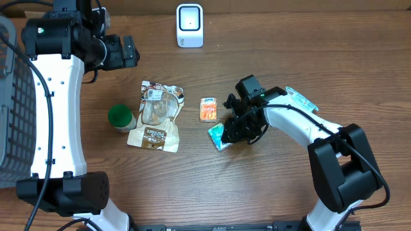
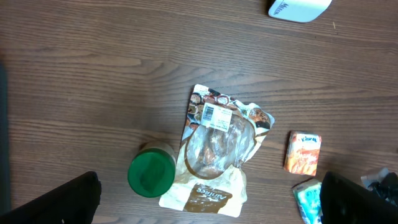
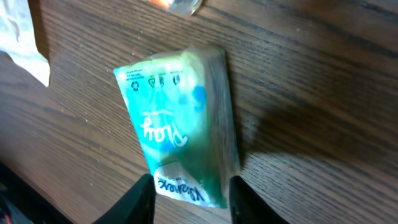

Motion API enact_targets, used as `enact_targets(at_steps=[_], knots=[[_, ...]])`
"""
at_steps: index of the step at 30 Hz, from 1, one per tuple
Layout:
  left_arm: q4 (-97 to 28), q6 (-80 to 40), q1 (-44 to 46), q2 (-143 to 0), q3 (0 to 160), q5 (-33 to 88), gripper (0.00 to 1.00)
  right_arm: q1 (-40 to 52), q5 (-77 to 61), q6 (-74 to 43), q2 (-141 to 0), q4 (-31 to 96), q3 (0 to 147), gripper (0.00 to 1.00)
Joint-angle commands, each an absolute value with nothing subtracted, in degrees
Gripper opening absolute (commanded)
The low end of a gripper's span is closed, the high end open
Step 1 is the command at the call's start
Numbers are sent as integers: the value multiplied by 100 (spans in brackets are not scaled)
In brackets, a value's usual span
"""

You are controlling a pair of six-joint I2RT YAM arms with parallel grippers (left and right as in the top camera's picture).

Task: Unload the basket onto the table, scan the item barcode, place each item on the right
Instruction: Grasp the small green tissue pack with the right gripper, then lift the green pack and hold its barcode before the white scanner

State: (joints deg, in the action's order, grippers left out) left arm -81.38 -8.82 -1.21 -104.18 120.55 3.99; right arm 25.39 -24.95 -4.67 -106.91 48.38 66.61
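The item between my right fingers is a teal tissue pack, lying on the wooden table just below the middle. My right gripper is closing on its near end, one finger at each side; from overhead that gripper sits low over the pack's right edge. No barcode shows on the pack's visible face. The white scanner stands at the far edge, its base also in the left wrist view. My left gripper hangs open and empty, high over the far left.
A clear-windowed snack pouch with a barcode label lies left of centre. Beside it stand a green-lidded jar and a small orange packet. A grey basket lines the left edge. A white-and-teal packet lies behind my right arm.
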Motion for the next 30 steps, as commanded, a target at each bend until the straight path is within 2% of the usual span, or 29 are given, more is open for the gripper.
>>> enact_targets(at_steps=[1,3,9,10,12,16,25,30], knots=[[-8138,-921,-137,-10381,12064,362,100,2532,-2582,-534,-10805,4786,6543,31],[-8136,-921,-134,-10381,12064,362,100,2532,-2580,-598,-10908,4794,6514,28],[-8138,-919,-134,-10381,12064,362,99,2532,-2624,-617,-11104,4869,6517,28],[-8138,-919,-134,-10381,12064,362,100,2532,-2624,-617,-11104,4869,6517,23],[-8136,-919,-134,-10381,12064,362,100,2532,-2626,-620,-11102,4873,6541,4],[-8138,-921,-134,-10381,12064,364,100,2530,-2799,-615,-11076,5170,6816,4],[-8136,-919,-134,-10381,12064,362,100,2224,-5712,-593,-10503,5284,8128,4],[-8138,-921,-134,-10381,12064,364,100,1590,-7915,-773,-10499,4550,8589,4]])
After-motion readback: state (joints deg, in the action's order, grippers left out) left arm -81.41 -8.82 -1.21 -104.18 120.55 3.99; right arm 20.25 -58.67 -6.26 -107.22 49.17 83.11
